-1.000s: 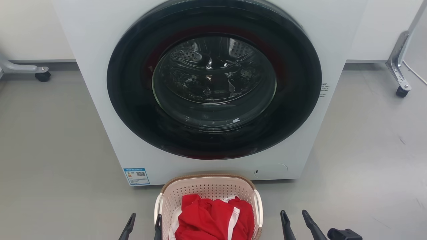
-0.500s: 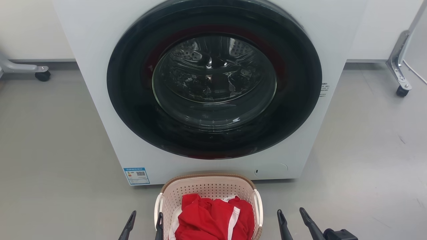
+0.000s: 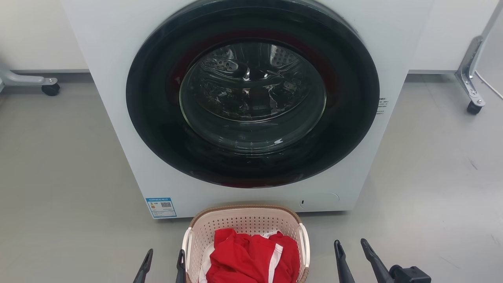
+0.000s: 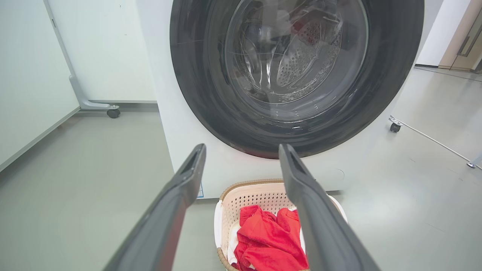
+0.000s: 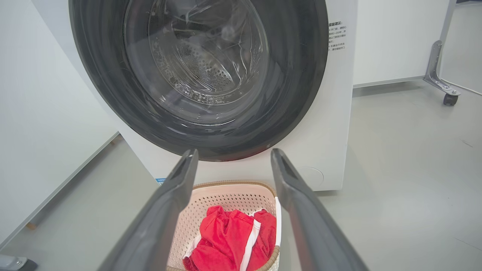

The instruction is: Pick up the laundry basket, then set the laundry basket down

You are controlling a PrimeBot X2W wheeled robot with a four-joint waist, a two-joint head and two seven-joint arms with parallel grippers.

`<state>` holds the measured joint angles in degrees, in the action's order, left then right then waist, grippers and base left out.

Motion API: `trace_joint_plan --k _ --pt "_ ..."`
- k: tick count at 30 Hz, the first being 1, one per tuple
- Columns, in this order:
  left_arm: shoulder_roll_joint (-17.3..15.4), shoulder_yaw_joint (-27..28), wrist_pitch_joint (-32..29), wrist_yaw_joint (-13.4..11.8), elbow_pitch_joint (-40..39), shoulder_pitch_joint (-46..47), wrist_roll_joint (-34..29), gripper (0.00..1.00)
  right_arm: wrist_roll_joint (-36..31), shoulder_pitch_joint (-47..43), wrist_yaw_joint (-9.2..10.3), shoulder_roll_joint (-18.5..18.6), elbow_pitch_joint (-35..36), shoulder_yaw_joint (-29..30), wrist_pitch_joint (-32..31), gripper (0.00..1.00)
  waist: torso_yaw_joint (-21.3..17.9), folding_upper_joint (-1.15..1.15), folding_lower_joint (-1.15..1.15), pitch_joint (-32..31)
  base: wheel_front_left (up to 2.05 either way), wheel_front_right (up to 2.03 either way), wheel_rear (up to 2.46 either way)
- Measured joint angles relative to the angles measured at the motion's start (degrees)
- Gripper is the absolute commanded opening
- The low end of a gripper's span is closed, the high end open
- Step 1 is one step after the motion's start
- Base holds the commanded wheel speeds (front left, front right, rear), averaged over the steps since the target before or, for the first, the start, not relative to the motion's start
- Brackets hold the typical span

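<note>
At 7 o'clock the left end effector (image 3: 165,253), spread wide, empty, maybe just touching the laundry basket (image 3: 243,221), basket on the floor (image 3: 59,177) at 6 o'clock, red clothes (image 3: 251,255) inside, washing machine (image 3: 165,184) at its 12 o'clock, right end effector (image 3: 350,243) at 5 o'clock, spread wide, empty

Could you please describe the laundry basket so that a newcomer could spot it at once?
Find the large white washing machine with the dark round door. On the grey floor just before it stands the laundry basket. It alone is cream and perforated, brown-rimmed, with red clothing inside.
</note>
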<state>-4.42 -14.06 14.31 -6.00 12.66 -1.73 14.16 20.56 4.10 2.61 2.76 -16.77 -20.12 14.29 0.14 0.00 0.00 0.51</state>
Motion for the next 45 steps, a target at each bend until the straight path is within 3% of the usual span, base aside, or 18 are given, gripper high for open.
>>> trace_joint_plan --k 25,34,45 --pt "0.46 0.68 0.00 0.48 -0.29 0.00 0.15 1.00 0.00 -0.14 -0.01 0.00 1.98 0.51 0.00 1.00 0.03 0.00 0.00 1.18 0.00 0.00 0.00" --pt "0.53 0.77 0.00 0.62 -1.16 0.86 -0.12 1.00 -0.25 0.04 -0.09 -0.01 3.19 1.82 0.00 1.00 0.08 0.00 0.00 4.67 0.00 0.00 0.00" --pt "1.00 1.82 0.00 2.49 0.57 9.28 1.57 1.00 1.67 6.23 -0.19 0.00 3.12 6.77 0.01 1.00 0.45 0.00 0.01 12.27 0.00 0.00 0.00"
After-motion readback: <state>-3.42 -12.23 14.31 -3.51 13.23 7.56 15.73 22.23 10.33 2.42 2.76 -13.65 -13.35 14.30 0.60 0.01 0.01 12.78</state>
